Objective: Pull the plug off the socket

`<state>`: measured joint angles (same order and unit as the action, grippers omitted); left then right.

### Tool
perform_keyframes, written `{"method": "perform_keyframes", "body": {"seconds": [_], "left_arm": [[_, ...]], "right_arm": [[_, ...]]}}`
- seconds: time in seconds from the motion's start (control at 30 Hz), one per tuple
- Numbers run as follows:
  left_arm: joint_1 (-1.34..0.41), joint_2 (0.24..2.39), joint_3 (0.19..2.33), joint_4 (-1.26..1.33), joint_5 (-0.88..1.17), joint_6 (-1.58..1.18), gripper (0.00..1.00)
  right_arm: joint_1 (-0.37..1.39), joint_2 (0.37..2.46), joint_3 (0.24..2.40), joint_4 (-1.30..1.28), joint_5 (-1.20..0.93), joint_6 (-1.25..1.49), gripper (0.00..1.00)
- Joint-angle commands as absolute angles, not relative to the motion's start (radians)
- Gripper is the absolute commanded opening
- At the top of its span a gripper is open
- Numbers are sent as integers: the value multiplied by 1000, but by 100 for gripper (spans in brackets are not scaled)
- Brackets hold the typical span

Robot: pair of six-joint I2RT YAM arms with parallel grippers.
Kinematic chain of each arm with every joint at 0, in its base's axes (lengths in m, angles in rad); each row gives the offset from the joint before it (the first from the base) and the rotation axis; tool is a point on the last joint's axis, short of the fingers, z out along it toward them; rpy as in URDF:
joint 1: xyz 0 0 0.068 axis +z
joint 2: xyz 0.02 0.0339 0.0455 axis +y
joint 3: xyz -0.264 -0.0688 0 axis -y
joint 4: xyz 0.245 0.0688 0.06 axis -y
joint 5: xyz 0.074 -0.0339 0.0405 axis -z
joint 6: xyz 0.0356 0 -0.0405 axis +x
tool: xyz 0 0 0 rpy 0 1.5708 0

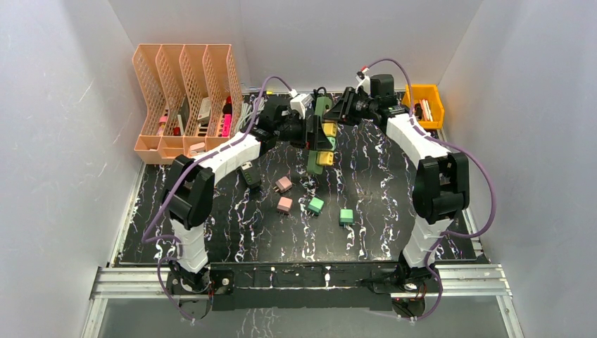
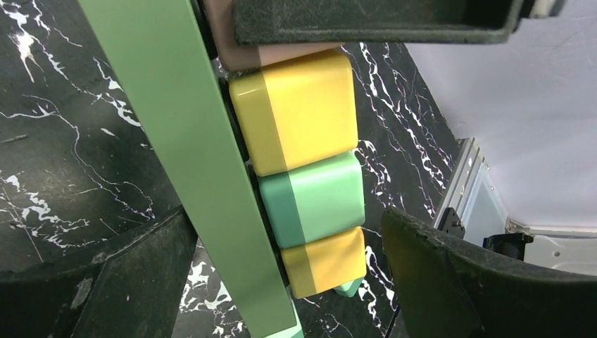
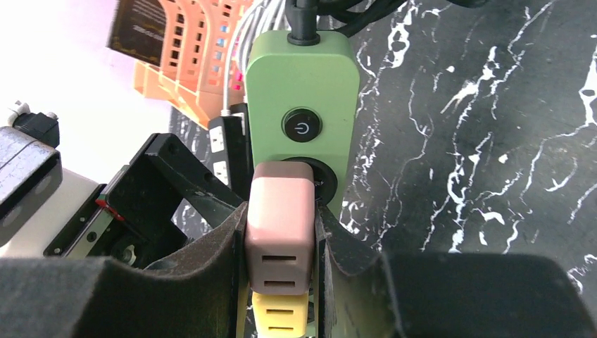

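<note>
Our right gripper (image 3: 281, 243) is clamped on the pink plug (image 3: 279, 204), which sits in the end socket of the green power strip (image 3: 303, 84), at the far middle of the table between the arms. Our left gripper (image 2: 288, 253) stands wide open, straddling the strip and the green plug and the yellow plug (image 2: 303, 113) farthest from the pink one. We judge the grasp made and the pull not yet done. Next, the left should close to brace the strip while the right draws the plug straight out.
</note>
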<state>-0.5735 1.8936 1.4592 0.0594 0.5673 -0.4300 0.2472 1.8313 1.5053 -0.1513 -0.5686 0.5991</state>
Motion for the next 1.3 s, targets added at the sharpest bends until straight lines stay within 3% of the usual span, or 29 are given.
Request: {"method": "perform_keyframes", "body": {"seconds": [0.0, 0.3, 0.67, 0.97, 1.27], "left_arm": [[-592, 1893, 1516, 96, 596, -485, 98], [-603, 1932, 1540, 150, 600, -561, 98], [-603, 1956, 1509, 189, 543, -630, 97], [-603, 1988, 1530, 162, 587, -622, 54], [-560, 1990, 1583, -4, 463, -507, 46]], "right_arm": [[298, 1769, 1620, -161, -451, 554, 0], [333, 1766, 1635, -193, -383, 547, 0], [334, 1747, 1647, -171, -450, 615, 0], [334, 1709, 1662, -164, -467, 617, 0], [317, 1729, 1664, -44, -779, 577, 0]]}}
